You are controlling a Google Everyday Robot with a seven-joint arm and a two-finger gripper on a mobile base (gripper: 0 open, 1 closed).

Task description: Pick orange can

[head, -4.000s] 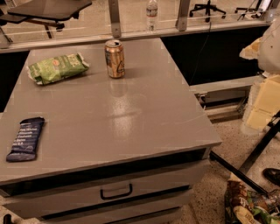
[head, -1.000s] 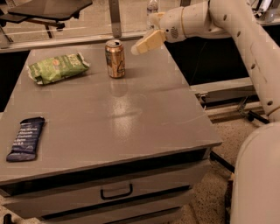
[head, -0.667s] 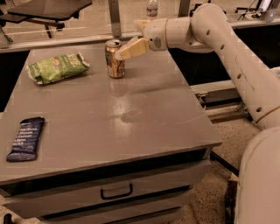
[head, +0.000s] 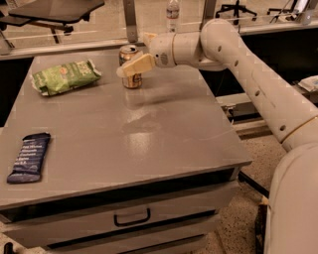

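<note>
The orange can [head: 132, 82] stands upright near the far edge of the grey table [head: 149, 144], with its silver top showing. My gripper [head: 133, 54] has reached in from the right at can height. It is open. One tan finger [head: 136, 64] crosses in front of the can's middle, and the other shows just behind it. The can still rests on the table. My white arm [head: 248, 74] stretches from the lower right to the can.
A green chip bag [head: 64, 77] lies left of the can. A dark blue snack bar [head: 29, 157] lies near the table's front left. A clear plastic bottle [head: 172, 10] stands behind the table by the railing. A drawer handle [head: 131, 217] faces front.
My arm has swung in from the right and the gripper has moved left onto the can, its finger now overlapping it. The can and the snacks have not moved.
</note>
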